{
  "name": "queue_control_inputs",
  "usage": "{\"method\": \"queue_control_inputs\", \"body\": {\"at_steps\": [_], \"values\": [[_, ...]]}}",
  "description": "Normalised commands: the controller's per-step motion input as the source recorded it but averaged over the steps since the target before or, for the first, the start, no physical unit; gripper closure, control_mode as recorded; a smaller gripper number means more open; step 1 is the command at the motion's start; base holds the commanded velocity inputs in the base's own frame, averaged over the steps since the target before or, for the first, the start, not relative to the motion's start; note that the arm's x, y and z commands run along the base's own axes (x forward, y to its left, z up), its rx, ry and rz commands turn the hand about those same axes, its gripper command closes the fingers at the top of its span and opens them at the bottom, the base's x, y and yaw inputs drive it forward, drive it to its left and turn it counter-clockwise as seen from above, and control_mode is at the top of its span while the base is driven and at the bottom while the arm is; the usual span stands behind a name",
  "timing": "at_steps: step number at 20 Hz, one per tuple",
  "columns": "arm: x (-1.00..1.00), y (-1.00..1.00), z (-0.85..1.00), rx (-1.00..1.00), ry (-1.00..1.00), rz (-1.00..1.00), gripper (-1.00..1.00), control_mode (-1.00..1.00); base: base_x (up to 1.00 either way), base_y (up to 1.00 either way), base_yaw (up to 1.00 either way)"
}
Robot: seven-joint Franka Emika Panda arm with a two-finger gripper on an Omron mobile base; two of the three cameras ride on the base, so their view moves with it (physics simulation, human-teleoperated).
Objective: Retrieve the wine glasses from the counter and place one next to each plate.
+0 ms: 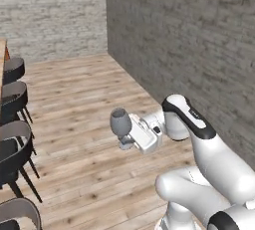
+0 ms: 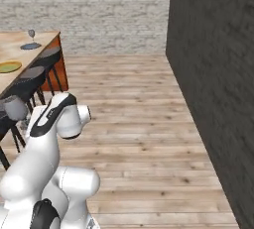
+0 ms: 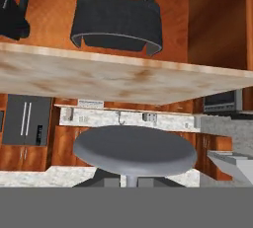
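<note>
Gripper (image 1: 125, 142) clamped on a wine glass (image 1: 120, 122), held over wood floor (image 1: 89, 99) near the black stools (image 1: 12, 119).

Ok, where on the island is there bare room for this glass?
Bare island top lies between the yellow plate and grey plate. Crowded: the grey plate's far side has a glass, and stools line the near edge.
</note>
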Motion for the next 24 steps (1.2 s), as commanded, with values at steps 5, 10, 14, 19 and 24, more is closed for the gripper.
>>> {"method": "queue_control_inputs", "body": {"at_steps": [5, 10, 14, 19, 24], "values": [[0.0, 0.0, 0.0, 0.0, 0.0, 0.0, 1.0, 1.0, 1.0, -0.42, 0.17], [0.0, 0.0, 0.0, 0.0, 0.0, 0.0, 1.0, 1.0, 1.0, -0.29, 0.2], [0.0, 0.0, 0.0, 0.0, 0.0, 0.0, 1.0, 1.0, 1.0, -0.39, 0.23], [0.0, 0.0, 0.0, 0.0, 0.0, 0.0, 1.0, 1.0, 1.0, -0.17, 0.26], [0.0, 0.0, 0.0, 0.0, 0.0, 0.0, 1.0, 1.0, 1.0, 0.0, 0.31]]}}
